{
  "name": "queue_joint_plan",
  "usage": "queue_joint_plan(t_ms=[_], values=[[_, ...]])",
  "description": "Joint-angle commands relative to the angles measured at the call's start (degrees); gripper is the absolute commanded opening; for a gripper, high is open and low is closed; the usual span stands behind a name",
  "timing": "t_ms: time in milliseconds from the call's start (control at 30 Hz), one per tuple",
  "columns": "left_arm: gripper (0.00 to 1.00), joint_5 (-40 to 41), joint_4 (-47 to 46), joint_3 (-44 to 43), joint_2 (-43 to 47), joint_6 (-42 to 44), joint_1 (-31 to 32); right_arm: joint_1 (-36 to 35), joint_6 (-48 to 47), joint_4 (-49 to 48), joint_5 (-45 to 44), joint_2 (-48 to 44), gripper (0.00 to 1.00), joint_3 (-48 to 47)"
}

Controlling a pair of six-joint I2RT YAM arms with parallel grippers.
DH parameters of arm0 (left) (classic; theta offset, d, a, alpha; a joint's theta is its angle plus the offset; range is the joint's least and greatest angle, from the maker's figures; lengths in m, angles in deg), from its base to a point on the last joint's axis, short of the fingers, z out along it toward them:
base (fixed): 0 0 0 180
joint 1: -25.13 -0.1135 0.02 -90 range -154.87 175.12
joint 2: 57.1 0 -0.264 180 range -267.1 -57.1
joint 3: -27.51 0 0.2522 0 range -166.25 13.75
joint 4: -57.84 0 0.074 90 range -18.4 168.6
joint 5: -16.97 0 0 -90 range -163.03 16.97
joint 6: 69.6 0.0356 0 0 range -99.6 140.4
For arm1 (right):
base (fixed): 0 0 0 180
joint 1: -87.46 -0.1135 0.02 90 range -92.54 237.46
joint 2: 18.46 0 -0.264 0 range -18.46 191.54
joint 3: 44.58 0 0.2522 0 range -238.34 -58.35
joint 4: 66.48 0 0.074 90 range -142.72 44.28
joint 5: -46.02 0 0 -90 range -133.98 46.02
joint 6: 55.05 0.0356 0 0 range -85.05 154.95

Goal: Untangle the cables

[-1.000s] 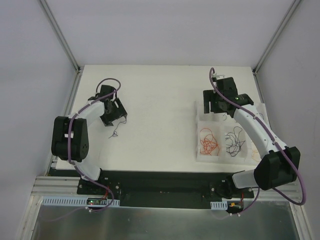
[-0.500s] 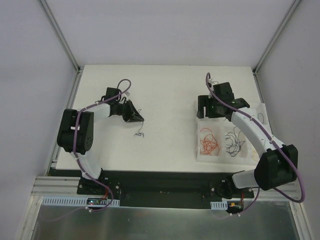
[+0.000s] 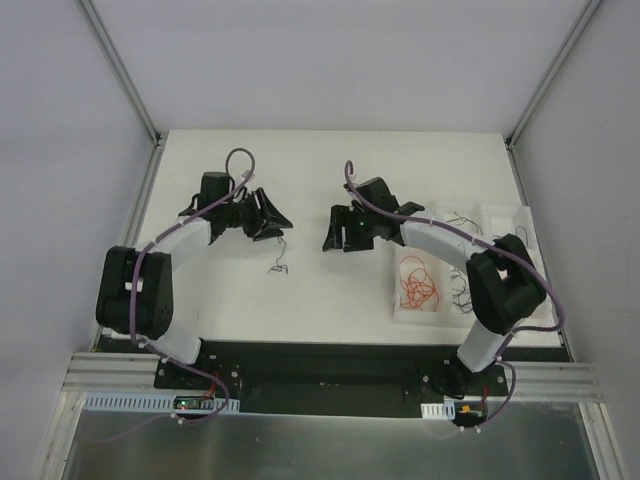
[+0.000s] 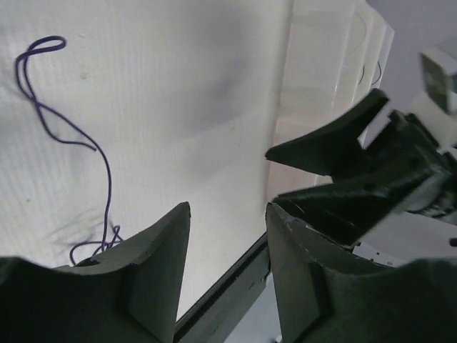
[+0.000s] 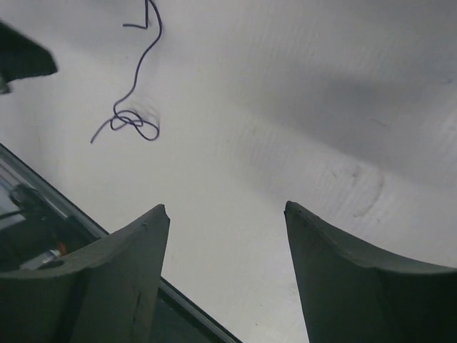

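One loose dark blue cable (image 3: 280, 264) lies curled on the white table, just in front of both grippers. My left gripper (image 3: 277, 221) is open and empty, hovering behind and left of it. My right gripper (image 3: 338, 240) is open and empty, to the cable's right, facing the left gripper. The cable shows in the left wrist view (image 4: 66, 136) and in the right wrist view (image 5: 137, 107), apart from both sets of jaws. Orange cables (image 3: 418, 283) and black cables (image 3: 466, 284) lie sorted in separate tray compartments.
A white compartmented tray (image 3: 396, 312) stands at the right; it shows in the left wrist view (image 4: 325, 64). Thin pale and dark strands (image 3: 461, 218) lie in its rear compartments. The black front rail (image 3: 320, 358) borders the near table edge.
My right arm has swung left from over the tray to the middle of the table. My left gripper moved right with the blue cable, which now lies free on the table.
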Motion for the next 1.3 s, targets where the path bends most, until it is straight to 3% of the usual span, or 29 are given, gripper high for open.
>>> queue_joint_plan(t_ms=[0,67,200,333,533,667,1167,1267], values=[[0.48,10.6,0.3,4.4,12.1,-1.4,-2.4,-0.1,18.4,-13.6,7.8,6.5,0.68,-2.1],[0.5,12.1,0.5,7.4,15.7,-3.4,-3.0,-0.7,22.4,-17.9,11.4,10.0,0.65,-3.8],[0.47,12.9,0.9,15.1,21.4,-5.5,-3.0,-1.7,21.1,-18.2,11.8,14.2,0.63,-8.2],[0.45,12.6,2.8,19.6,22.7,-2.6,-3.0,-1.9,20.9,-18.1,12.9,17.4,0.52,-12.0],[0.49,11.5,5.4,18.5,19.2,2.8,-2.9,-2.6,20.2,-17.5,11.8,19.3,0.46,-14.4],[0.38,11.5,6.6,17.1,15.5,4.3,-2.4,-3.0,20.8,-17.3,12.8,21.5,0.41,-15.8],[0.38,15.2,7.3,16.0,12.6,6.0,-0.7,-6.5,23.0,-18.2,14.1,28.9,0.4,-20.2],[0.31,15.4,7.1,14.8,11.6,5.7,-0.6,-6.6,23.7,-19.9,14.4,29.1,0.4,-19.0]])
